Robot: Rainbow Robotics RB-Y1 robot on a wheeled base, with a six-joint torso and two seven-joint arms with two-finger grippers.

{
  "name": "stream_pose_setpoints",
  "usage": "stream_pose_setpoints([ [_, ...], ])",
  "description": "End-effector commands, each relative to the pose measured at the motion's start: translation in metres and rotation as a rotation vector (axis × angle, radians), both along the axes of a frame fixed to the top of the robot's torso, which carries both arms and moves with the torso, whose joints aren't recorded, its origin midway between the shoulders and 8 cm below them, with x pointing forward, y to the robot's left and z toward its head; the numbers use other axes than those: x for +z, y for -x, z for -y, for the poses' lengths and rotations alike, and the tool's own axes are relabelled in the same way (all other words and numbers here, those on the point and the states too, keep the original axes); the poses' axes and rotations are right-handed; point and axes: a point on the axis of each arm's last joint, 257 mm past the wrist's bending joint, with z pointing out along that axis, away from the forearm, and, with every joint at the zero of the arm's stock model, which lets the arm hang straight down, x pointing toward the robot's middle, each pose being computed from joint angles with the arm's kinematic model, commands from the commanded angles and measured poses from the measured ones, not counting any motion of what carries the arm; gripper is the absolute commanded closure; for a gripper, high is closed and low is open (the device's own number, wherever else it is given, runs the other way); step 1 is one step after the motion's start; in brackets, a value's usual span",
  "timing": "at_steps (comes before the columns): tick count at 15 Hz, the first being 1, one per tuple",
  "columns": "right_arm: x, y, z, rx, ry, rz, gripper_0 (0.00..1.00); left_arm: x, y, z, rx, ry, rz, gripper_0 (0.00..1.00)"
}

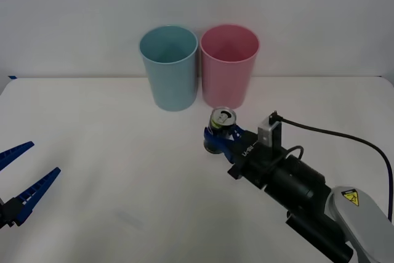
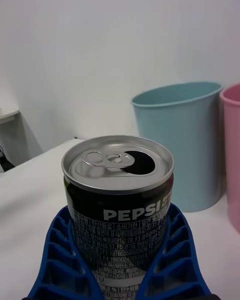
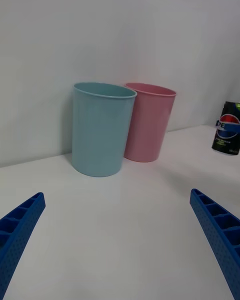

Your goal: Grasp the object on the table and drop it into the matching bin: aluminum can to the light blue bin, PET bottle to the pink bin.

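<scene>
Aluminum can (image 1: 221, 122) before pink bin (image 1: 229, 66); light blue bin (image 1: 168, 68) touching pink bin's left, on table (image 1: 111, 152).

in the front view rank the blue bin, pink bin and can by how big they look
1. Blue bin and pink bin: they look alike in size and stand side by side, so no ranking between them.
2. Can: far smaller, though nearer the camera, held between the right gripper's fingers.

In the right wrist view, the can's (image 2: 119, 200) lower body is hidden between the right gripper's (image 2: 120, 260) blue fingers (image 2: 60, 260), and the pink bin (image 2: 231, 155) is cut off at the edge.
</scene>
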Motion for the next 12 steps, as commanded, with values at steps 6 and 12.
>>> stream_pose_setpoints([
  [6,0.068,0.001,0.028,0.023,-0.022,0.091,1.0,0.0,0.0,0.0,0.0,0.0,0.0,0.0],
  [12,0.116,-0.021,0.008,0.086,-0.028,0.116,1.0,0.0,0.0,0.0,0.0,0.0,0.0,0.0],
])
